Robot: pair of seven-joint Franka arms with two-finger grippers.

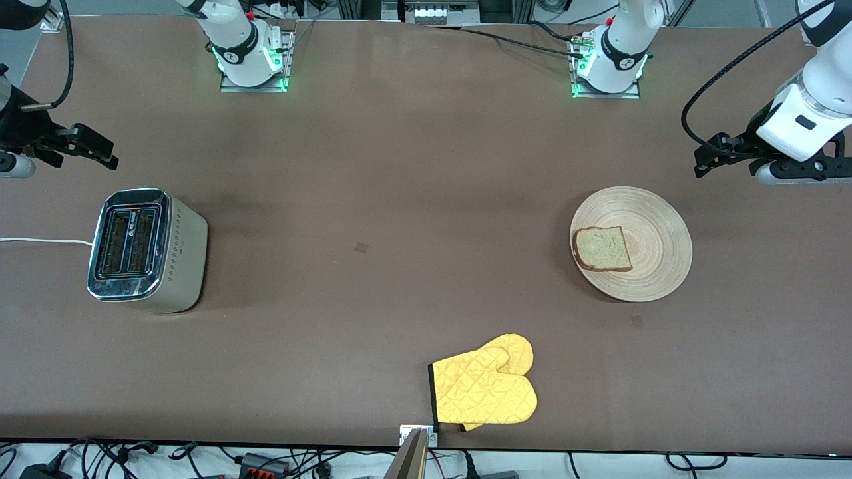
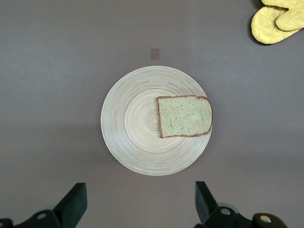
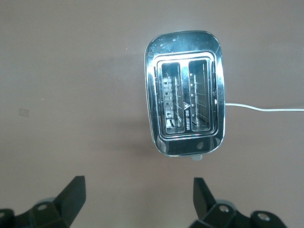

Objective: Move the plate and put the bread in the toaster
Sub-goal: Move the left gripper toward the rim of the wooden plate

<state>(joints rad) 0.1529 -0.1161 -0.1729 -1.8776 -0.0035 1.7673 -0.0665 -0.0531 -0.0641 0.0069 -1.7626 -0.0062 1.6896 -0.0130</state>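
Where the front view takes in the whole desk, the plate [image 1: 631, 243] lies toward the left arm's end, midway between the base edge and the camera edge. The bread [image 1: 602, 249] lies on it, at the rim that faces the desk's middle. The toaster [image 1: 146, 249] stands toward the right arm's end, its white cord [image 1: 43, 241] running off that end's edge. Two yellow mitts [image 1: 486, 389] lie stacked at the camera edge, near its middle. The left gripper [image 1: 715, 156] hangs over the left arm's end of the desk, the right gripper [image 1: 93, 150] over the right arm's end; both arms wait.

Left wrist view: fingers [image 2: 73, 204] spread wide, empty, above the plate [image 2: 137, 142] and bread [image 2: 184, 116]; mitts [image 2: 278, 21] near.

Right wrist view: fingers [image 3: 71, 197] spread wide, empty, above the toaster [image 3: 185, 107], both slots empty; cord [image 3: 263, 109] attached.
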